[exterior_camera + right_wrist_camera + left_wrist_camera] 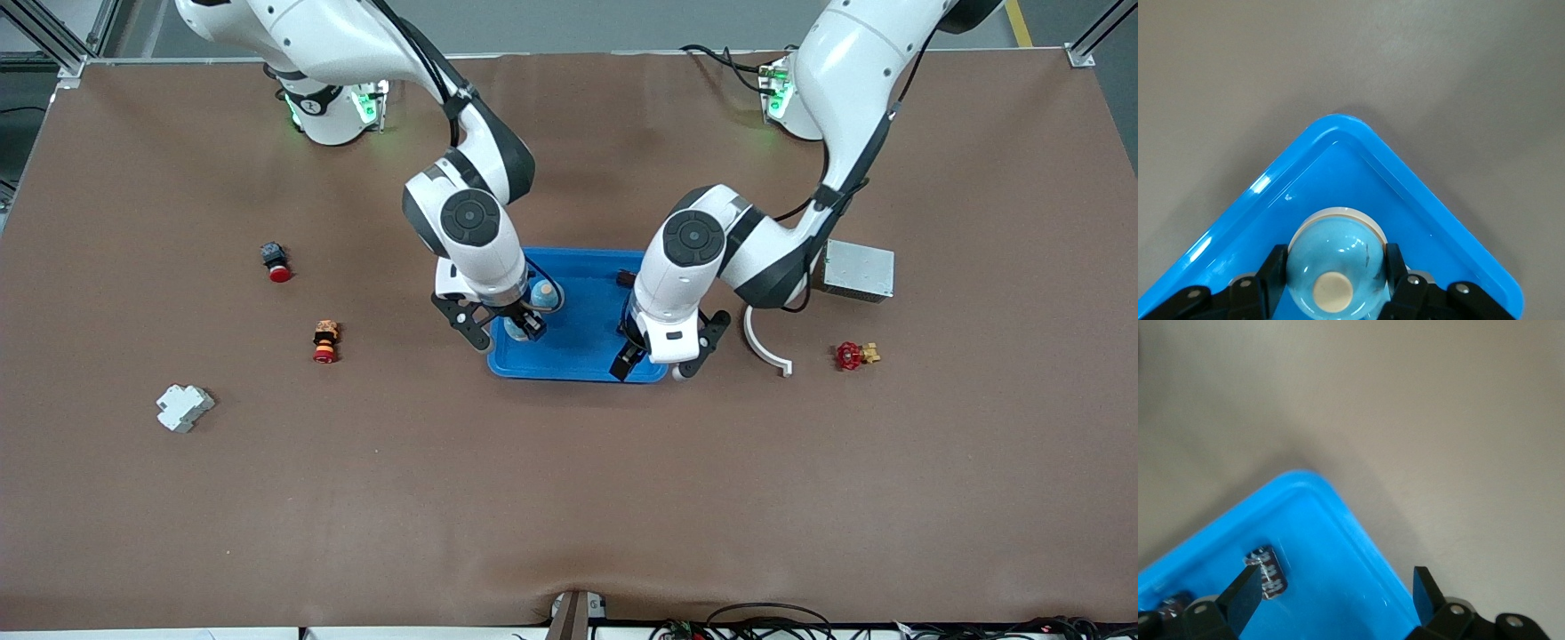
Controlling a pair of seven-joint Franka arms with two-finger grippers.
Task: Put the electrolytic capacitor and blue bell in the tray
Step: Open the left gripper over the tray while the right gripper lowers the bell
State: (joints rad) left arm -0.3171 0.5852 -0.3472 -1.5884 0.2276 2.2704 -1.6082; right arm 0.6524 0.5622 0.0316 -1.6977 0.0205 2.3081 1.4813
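The bright blue tray [587, 356] lies mid-table. My right gripper [533, 316] is above the tray, shut on the blue bell [545, 295], a pale blue dome with a tan knob. In the right wrist view the bell [1335, 260] sits between the two fingers of that gripper [1335, 267], near a tray corner [1338, 123]. My left gripper [667, 356] is open and empty, high above the tray at the left arm's end. The dark electrolytic capacitor [625, 277] lies in the tray near a corner. It also shows in the left wrist view [1268, 572], beside one fingertip [1245, 593] of the left gripper [1335, 593].
A small grey metal box [858, 271], a white curved piece [766, 342] and a red valve handle [853, 356] lie toward the left arm's end. A black and red button [276, 262], an orange and red button [325, 342] and a white block [184, 407] lie toward the right arm's end.
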